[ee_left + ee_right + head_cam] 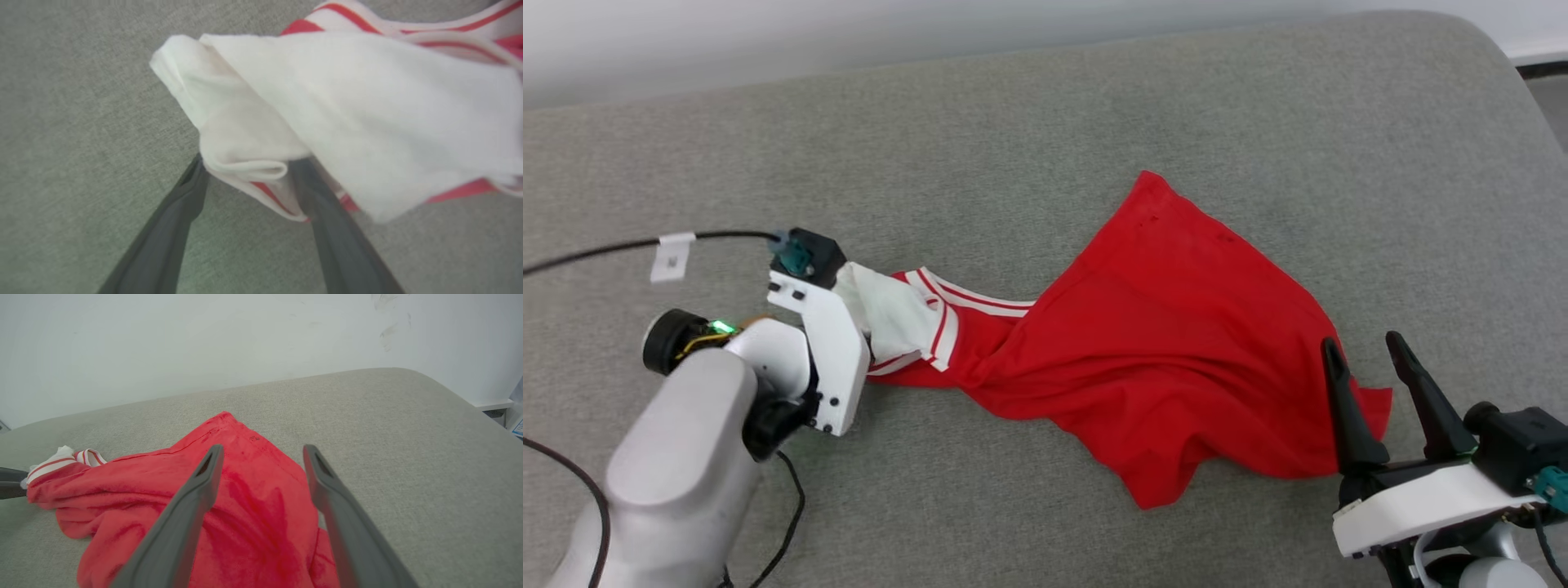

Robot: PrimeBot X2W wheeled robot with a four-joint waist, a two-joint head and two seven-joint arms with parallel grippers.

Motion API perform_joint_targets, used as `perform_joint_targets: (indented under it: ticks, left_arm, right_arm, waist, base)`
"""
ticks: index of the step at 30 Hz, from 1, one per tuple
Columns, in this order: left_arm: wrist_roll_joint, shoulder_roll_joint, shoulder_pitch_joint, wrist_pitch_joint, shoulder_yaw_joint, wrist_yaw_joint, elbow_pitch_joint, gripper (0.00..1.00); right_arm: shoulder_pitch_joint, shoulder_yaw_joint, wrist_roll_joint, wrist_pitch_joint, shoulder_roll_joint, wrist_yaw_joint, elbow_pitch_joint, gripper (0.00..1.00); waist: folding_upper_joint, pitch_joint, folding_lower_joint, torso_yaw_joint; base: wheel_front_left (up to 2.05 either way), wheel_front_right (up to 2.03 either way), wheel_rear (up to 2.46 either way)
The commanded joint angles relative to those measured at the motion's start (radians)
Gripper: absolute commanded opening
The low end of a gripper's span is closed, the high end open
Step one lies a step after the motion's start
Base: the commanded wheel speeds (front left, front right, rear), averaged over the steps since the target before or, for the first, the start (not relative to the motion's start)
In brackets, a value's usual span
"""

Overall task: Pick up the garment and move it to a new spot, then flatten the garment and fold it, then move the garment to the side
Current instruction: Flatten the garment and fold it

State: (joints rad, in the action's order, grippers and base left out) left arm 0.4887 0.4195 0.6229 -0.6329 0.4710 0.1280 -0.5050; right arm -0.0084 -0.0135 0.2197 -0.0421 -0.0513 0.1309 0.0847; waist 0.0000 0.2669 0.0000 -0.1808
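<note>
Red jersey T-shirt with white, stripe-trimmed sleeves lies twisted across the middle of the grey fabric cushion; we judge flattening to be the step in hand. At the left of the head view, our left gripper has its fingers spread around a fold of the white sleeve, pinching nothing. Our right gripper, lower right, is spread too, over the hem, probably so both ends can be pulled taut.

Left claw spread wide; garment white sleeve with red-striped trim bunched between fingertips; grey upholstery beneath.
</note>
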Motion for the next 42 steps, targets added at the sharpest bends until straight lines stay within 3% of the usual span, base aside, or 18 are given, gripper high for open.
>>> perform_joint_targets:
  ticks: [1,2,3,4,5,11,22,27,32,33,34,35,42]
  left_arm:
    - [0.02,-0.004,-0.016,-0.025,0.011,-0.001,-0.031,1.0]
    - [0.031,-0.007,-0.018,-0.036,0.012,0.0,-0.041,0.91]
    - [0.035,-0.005,-0.016,-0.04,0.019,0.001,-0.047,0.46]
    - [0.041,-0.005,-0.016,-0.032,0.023,0.001,-0.047,0.19]
    - [0.045,-0.008,-0.016,-0.016,0.022,0.001,-0.042,0.0]
    - [0.023,0.007,-0.04,0.119,-0.012,-0.04,0.045,0.0]
    - [0.057,0.056,-0.375,0.223,-0.09,-0.211,0.357,0.0]
    - [0.132,0.027,-0.58,0.213,-0.107,-0.268,0.393,0.0]
    - [0.195,-0.02,-0.729,0.192,-0.084,-0.278,0.368,0.0]
    - [0.198,-0.028,-0.741,0.199,-0.08,-0.282,0.366,0.22]
    - [0.198,-0.028,-0.741,0.199,-0.08,-0.282,0.366,0.22]
    - [0.192,-0.033,-0.744,0.214,-0.078,-0.287,0.368,1.0]
    - [0.109,-0.045,-0.699,0.355,-0.091,-0.326,0.426,1.0]
  right_arm:
    - [-0.017,-0.002,0.01,-0.007,0.001,0.0,-0.006,1.0]
    - [-0.019,-0.003,0.014,-0.011,0.002,0.0,-0.012,1.0]
    - [-0.019,-0.004,0.015,-0.011,0.002,0.0,-0.016,1.0]
    - [-0.02,-0.003,0.017,-0.013,0.002,0.0,-0.019,1.0]
    - [-0.021,-0.001,0.018,-0.016,0.002,0.0,-0.023,1.0]
    - [-0.003,0.018,0.012,-0.013,0.002,0.0,-0.029,1.0]
    - [0.038,0.054,-0.004,0.029,0.001,0.0,0.0,1.0]
    - [0.059,0.058,-0.003,0.049,0.001,0.0,0.005,1.0]
    - [0.084,0.061,-0.006,0.068,0.001,0.0,0.018,1.0]
    - [0.089,0.063,-0.007,0.073,0.001,0.0,0.022,1.0]
    - [0.089,0.063,-0.007,0.073,0.001,0.0,0.022,1.0]
    - [0.094,0.065,-0.007,0.076,0.001,0.0,0.026,1.0]
    - [0.132,0.085,-0.012,0.104,0.001,0.0,0.052,1.0]
  waist:
    - [0.0,0.01,0.0,-0.012]
    - [0.0,0.011,0.0,-0.015]
    - [0.0,0.012,0.0,-0.017]
    - [0.0,0.012,0.0,-0.018]
    - [0.0,0.011,0.0,-0.017]
    - [0.0,-0.02,0.0,0.018]
    - [0.0,-0.104,0.0,0.131]
    - [0.0,-0.14,0.0,0.159]
    - [0.0,-0.175,0.0,0.168]
    - [0.0,-0.182,0.0,0.169]
    - [0.0,-0.182,0.0,0.169]
    - [0.0,-0.187,0.0,0.171]
    - [0.0,-0.239,0.0,0.178]
  base:
    - [0.0,0.0,0.0]
    - [0.0,0.0,0.0]
    - [0.0,0.0,0.0]
    - [0.0,0.0,0.0]
    - [0.0,0.0,0.0]
    - [0.0,0.0,0.0]
    - [0.0,0.0,0.0]
    - [0.0,0.0,0.0]
    - [0.0,0.0,0.0]
    - [0.0,0.0,0.0]
    - [0.0,0.0,0.0]
    - [0.0,0.0,0.0]
    - [0.0,0.0,0.0]
